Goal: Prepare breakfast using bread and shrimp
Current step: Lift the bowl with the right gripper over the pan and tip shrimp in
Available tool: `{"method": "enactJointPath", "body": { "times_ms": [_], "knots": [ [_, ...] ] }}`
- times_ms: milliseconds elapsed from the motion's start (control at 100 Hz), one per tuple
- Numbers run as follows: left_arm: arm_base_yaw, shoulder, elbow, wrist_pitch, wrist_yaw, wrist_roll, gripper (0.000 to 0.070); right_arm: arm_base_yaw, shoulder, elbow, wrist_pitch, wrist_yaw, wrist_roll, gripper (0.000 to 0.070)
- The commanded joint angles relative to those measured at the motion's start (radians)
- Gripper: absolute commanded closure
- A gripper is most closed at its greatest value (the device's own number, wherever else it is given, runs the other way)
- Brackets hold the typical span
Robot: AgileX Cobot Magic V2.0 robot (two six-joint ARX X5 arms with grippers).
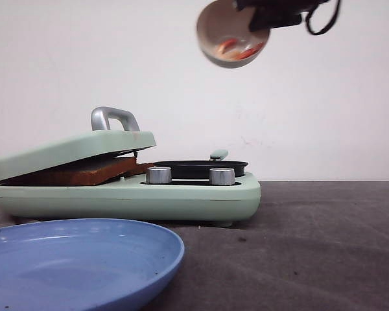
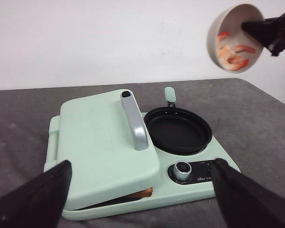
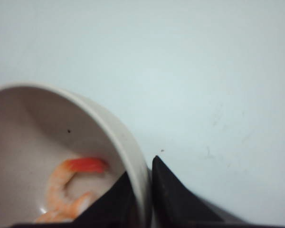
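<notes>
Nearest lay a blue plate [image 1: 84,259]. Behind it, the bread [image 1: 84,172] sat pressed under the green lid [image 1: 71,150], beside the black pan [image 2: 178,130]. High above, the right gripper [image 3: 141,190] pinched the tilted bowl [image 1: 228,34] of shrimp [image 2: 232,54] by its rim. The left gripper [image 2: 140,190] hung spread wide. That bread looked soft, best taken gently by its crusts.

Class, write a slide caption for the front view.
Right gripper tips a bowl of shrimp above the breakfast maker's pan.
</notes>
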Motion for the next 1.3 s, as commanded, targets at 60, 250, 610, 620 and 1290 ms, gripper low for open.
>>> {"method": "enactJointPath", "body": {
  "times_ms": [60,250,610,620,1290],
  "knots": [
    [-0.003,0.001,0.005,0.007,-0.001,0.014,0.0191,0.06,0.054,0.022,0.073,0.103,-0.199,0.0698],
    [-0.003,0.001,0.005,0.007,-0.001,0.044,0.0191,0.126,0.136,0.022,0.212,0.191,-0.444,0.0698],
    [-0.003,0.001,0.005,0.003,-0.001,0.072,0.0191,0.169,0.262,0.021,0.466,0.276,-0.767,0.0699],
    [-0.003,0.001,0.005,0.003,-0.001,0.074,0.0191,0.169,0.263,0.021,0.471,0.276,-0.771,0.0698],
    [-0.003,0.001,0.005,0.004,-0.001,0.111,0.0191,0.165,0.263,0.021,0.698,0.268,-0.795,0.0698]
  ]
}}
